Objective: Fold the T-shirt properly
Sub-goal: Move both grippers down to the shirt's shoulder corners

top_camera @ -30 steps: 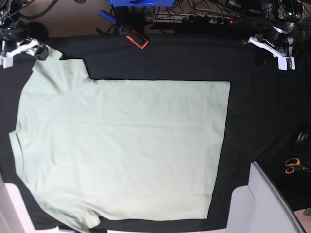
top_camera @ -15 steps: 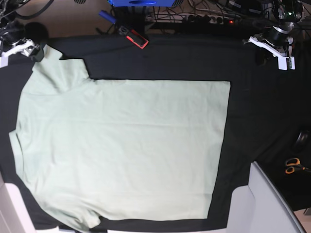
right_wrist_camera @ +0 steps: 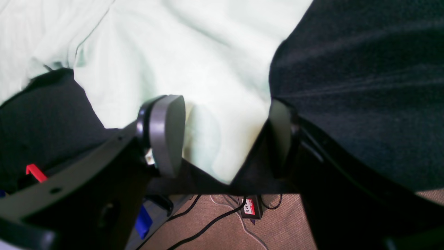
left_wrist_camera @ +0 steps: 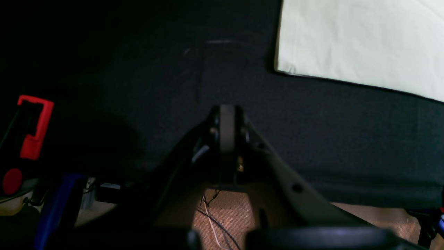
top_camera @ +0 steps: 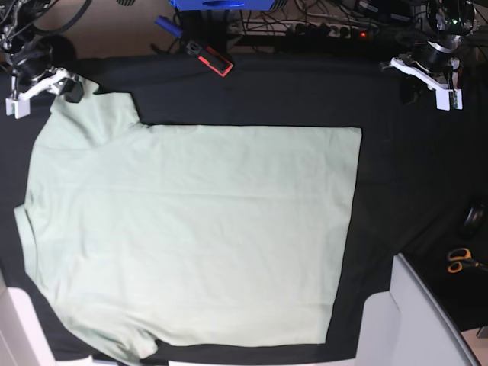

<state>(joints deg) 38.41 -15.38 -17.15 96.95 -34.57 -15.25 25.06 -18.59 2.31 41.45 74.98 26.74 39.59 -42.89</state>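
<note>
Mint T-shirt [top_camera: 191, 236] lying flat on the black tablecloth [top_camera: 305, 95], right claw parked at one sleeve.

The shirt's spread out across most of the cloth, straight hem toward the left arm's side, sleeves and neck end toward the right arm's. The right gripper [right_wrist_camera: 222, 133] sits right at the tip of the far sleeve with its jaws apart, sleeve fabric lying between the pads, not pinched. The left gripper [left_wrist_camera: 227, 130] hangs over bare tablecloth well away from the shirt's corner, jaws pressed together on nothing. Behind the table: a red-and-black tool [top_camera: 207, 55], something blue [top_camera: 213, 4], cables. Orange-handled scissors [top_camera: 460, 261] sit off to the side. Can't make out any containers.
</note>
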